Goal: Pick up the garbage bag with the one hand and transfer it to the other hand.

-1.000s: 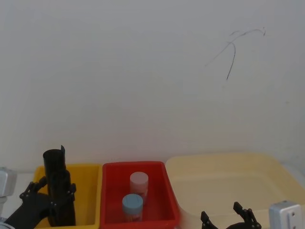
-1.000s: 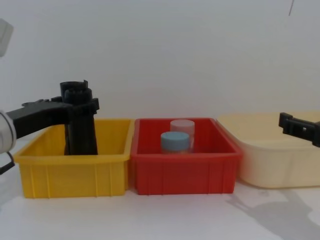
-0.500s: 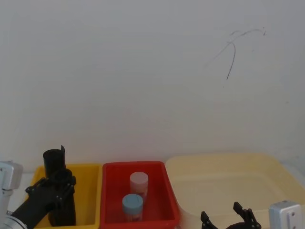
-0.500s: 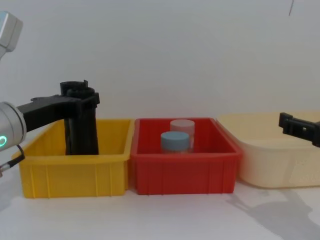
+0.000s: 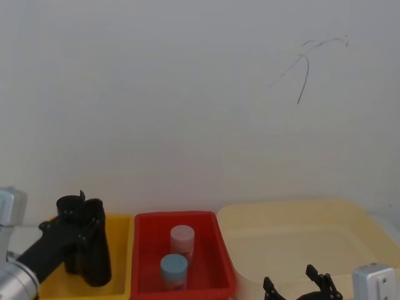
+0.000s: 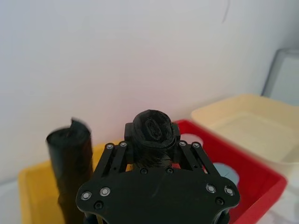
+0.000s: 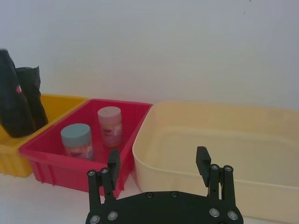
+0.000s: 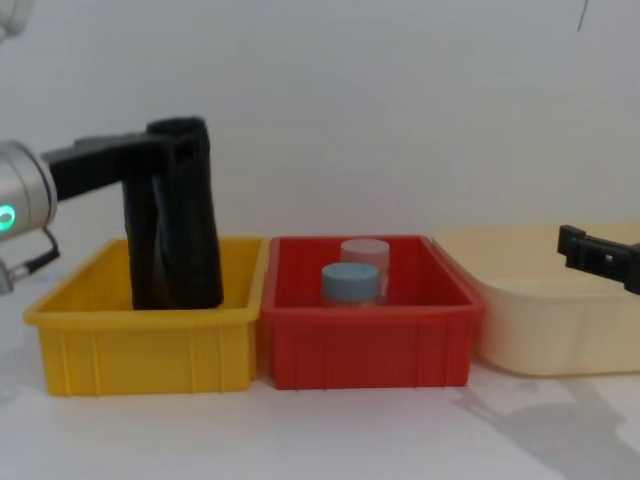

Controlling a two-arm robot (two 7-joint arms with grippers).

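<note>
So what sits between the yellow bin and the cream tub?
A red bin holding a blue jar and a pink jar, in the chest view.

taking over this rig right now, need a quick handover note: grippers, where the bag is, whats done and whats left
Left gripper: shut on the garbage bag near its top, above the yellow bin. The bag's lower end is below the bin's rim.
Right gripper: open and empty, at the near side of the cream tub, well apart from the bag.
A slimmer roll stands in the yellow bin beside the bag.
Done: the grasp.
Left: lift the bag clear of the bin, carry it to the right gripper, hand it over.
</note>
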